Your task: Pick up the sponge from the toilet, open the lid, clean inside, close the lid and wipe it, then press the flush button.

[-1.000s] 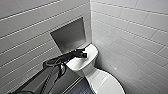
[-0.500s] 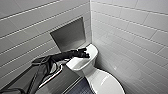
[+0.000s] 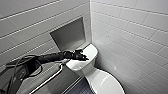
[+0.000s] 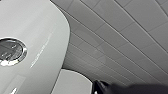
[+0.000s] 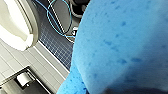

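Head view: left gripper [image 3: 82, 56] hovers over toilet [image 3: 91, 51] tank top; open or closed, cannot tell. Round flush button [image 4: 11, 51] sits on tank top. Lid [image 3: 106, 81] down on bowl. Blue sponge [image 5: 120, 47] clamped in right gripper [image 5: 130, 91], above dark floor tiles [image 5: 56, 47] and cables [image 5: 60, 17].

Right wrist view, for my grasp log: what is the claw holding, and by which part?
Apparently the sponge, hanging close before the camera; which part is gripped cannot be told.
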You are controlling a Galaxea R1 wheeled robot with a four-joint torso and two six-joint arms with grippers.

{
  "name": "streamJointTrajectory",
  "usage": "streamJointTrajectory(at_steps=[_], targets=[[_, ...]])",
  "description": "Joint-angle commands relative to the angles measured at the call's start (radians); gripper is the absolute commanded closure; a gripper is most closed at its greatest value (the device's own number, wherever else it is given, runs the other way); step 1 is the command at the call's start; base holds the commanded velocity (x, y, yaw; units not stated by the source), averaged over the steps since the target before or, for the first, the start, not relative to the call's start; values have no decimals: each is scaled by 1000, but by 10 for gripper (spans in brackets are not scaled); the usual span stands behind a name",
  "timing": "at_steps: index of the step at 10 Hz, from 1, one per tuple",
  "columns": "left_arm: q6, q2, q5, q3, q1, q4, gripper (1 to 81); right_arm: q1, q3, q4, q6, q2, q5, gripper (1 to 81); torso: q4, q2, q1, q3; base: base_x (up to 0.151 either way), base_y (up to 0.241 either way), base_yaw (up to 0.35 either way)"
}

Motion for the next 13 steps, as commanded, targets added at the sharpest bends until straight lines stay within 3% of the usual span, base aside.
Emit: streamJointTrajectory(at_steps=[1,3,6,7,8,9,13], targets=[[12,-404,0,397,120,-24,811,-4,11,-5,2,15,-92,811,0,0,0,0,0,0,0],[36,-503,-63,469,315,37,811,17,0,-5,2,15,-92,811,0,0,0,0,0,0,0],[36,-504,-172,408,643,190,811,42,-31,-3,2,15,-92,811,0,0,0,0,0,0,0],[36,-481,-198,359,734,224,811,43,-34,-3,2,16,-92,811,0,0,0,39,0,0,0],[38,-440,-200,288,814,241,811,46,-34,-5,2,18,-92,811,0,0,0,142,0,0,0],[38,-397,-206,215,883,268,811,46,-34,-6,2,18,-92,811,0,0,0,79,0,0,0],[38,-165,-217,-126,1084,341,811,51,-35,-7,1,28,-92,811,0,-1,-1,218,0,0,0]])
